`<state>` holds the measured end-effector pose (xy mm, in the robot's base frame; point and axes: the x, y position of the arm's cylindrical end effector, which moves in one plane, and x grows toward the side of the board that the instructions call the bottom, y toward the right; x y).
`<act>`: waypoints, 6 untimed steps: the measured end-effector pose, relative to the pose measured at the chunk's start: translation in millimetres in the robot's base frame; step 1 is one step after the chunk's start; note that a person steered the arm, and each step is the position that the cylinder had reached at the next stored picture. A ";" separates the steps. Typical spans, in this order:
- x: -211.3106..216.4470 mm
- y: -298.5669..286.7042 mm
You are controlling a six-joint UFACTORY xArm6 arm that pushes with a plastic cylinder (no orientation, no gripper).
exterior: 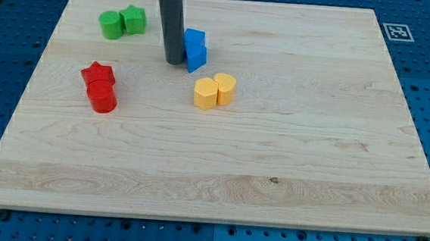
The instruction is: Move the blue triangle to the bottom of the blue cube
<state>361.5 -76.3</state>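
Observation:
The blue cube (194, 38) sits near the view's top, left of centre. The blue triangle (196, 58) lies right below it, touching it. My tip (174, 61) stands on the board just left of the blue triangle, touching or almost touching its left side. The dark rod rises from there to the view's top edge.
Two green blocks (122, 21) sit at the upper left. A red star (97, 73) and a red cylinder (102, 97) sit together at the left. Two yellow blocks (215, 90) lie below and right of the blue pair. The wooden board (273, 155) rests on a blue pegboard table.

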 end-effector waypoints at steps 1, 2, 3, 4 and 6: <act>-2.9 0.0; -2.9 0.0; 0.1 -4.9; 4.1 -41.7; 4.2 -112.6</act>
